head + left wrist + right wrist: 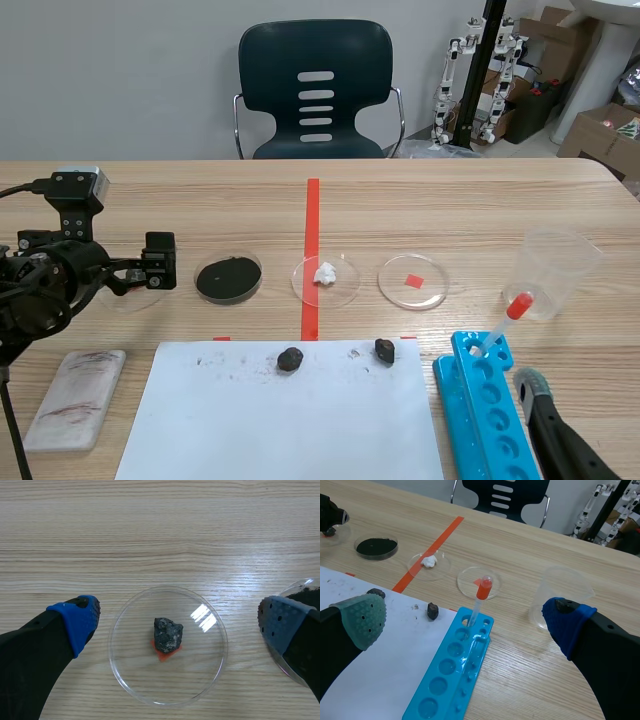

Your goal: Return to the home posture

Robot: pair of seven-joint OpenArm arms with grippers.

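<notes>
The tube rack (470,400) is bright blue, the paper sheet (280,420) white, the dropper cap (519,304) red, the counter (200,200) pale wood-grained.

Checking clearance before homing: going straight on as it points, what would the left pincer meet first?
Probably the dark rock in the clear petri dish, centred ahead of the open left pincer; the gap down to it is unclear.
</notes>
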